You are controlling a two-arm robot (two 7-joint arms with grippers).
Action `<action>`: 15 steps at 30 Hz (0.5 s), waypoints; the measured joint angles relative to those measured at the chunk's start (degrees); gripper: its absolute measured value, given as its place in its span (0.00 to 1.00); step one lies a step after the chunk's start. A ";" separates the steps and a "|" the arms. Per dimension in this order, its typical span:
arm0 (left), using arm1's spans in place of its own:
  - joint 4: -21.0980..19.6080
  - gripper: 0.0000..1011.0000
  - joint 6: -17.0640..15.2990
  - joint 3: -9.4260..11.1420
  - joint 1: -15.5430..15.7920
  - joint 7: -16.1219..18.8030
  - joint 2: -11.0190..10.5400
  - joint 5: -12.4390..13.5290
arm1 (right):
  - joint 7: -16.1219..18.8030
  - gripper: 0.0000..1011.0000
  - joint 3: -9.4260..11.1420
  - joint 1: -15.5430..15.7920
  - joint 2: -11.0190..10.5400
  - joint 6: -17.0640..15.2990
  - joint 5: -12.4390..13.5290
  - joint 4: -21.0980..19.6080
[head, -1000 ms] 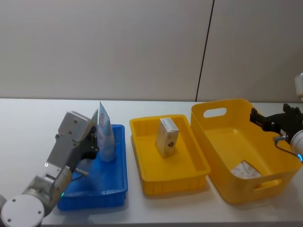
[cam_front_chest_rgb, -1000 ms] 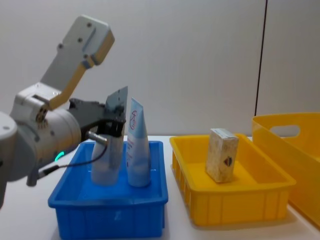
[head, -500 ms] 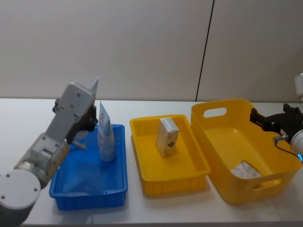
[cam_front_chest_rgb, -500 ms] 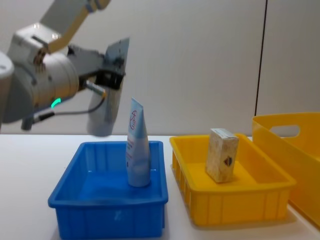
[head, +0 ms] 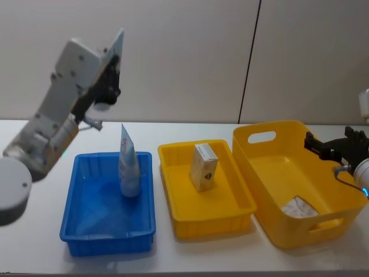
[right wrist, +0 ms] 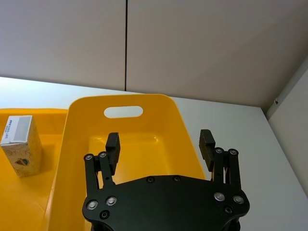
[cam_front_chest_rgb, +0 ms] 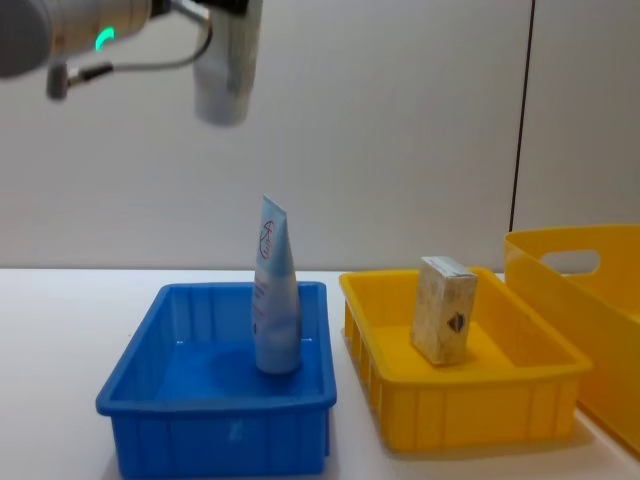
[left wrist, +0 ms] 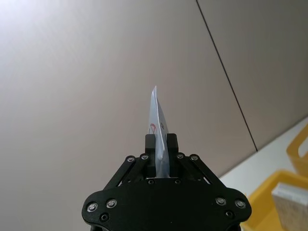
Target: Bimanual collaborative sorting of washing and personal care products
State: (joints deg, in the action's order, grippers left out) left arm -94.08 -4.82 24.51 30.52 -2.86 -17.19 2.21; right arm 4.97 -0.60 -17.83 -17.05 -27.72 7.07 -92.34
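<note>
Two pale blue-white squeeze tubes.

Held tube [left wrist: 156, 113]: gripped edge-on between the clenched fingers of the left gripper [left wrist: 161, 143], high in the air above the blue tray [head: 109, 239]. The left wrist view shows a red mark on it. The chest view shows its rounded lower end, with its top cut off by the frame edge.

Standing tube [head: 129, 170]: upright in the blue tray, crimp up, red logo.

One beige marbled carton [head: 203, 167]: upright in the shallow yellow tray [head: 210, 222].

Pale marbled item [head: 298, 208]: flat on the floor of the deep yellow bin [head: 294, 234], kind hard to make out.

Right gripper [right wrist: 160, 139]: fingers spread wide, grasping nothing, near the bin's right rim.
</note>
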 joint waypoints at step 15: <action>4.28 0.12 7.43 -2.52 8.04 -9.04 1.94 -7.56 | 3.13 0.99 -1.59 -0.94 -0.85 2.83 -0.28 0.88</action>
State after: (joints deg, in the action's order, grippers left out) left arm -89.80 2.61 21.99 38.56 -11.90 -15.24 -5.35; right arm 8.09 -2.19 -18.77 -17.90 -24.89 6.79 -91.46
